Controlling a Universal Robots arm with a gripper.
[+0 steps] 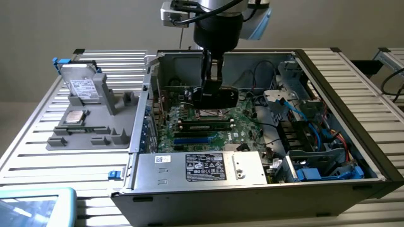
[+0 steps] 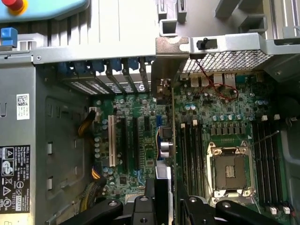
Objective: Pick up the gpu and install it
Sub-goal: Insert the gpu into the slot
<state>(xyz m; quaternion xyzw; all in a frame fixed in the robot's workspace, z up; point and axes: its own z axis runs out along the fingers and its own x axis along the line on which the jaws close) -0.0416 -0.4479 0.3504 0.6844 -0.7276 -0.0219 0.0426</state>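
Pincer [image 1: 211, 89] [image 2: 165, 206]: jaws part-closed, clamped on gpu [image 1: 221, 98] [image 2: 165, 147].
Gpu: held on edge, hanging from fingertips inside open case [image 1: 252, 203]; bracket end toward rear wall, beside blue slot covers [image 2: 115, 65]. Contact with slot: cannot tell.
Motherboard [image 1: 208, 137] [image 2: 136, 140]: directly beneath pincer.
CPU socket [image 2: 229, 168]: on board, just beside card.
Power supply [image 1: 202, 168]: to one side of pincer, at case front edge.
Tray [image 1: 94, 137]: outside case, well apart from pincer, toward the exterior view's left; carries drive [image 1: 82, 87], CPU chip [image 1: 75, 117].

Exterior view high, oblique over case [image 1: 252, 201] — wrist view close above shared motherboard [image 2: 201, 112].
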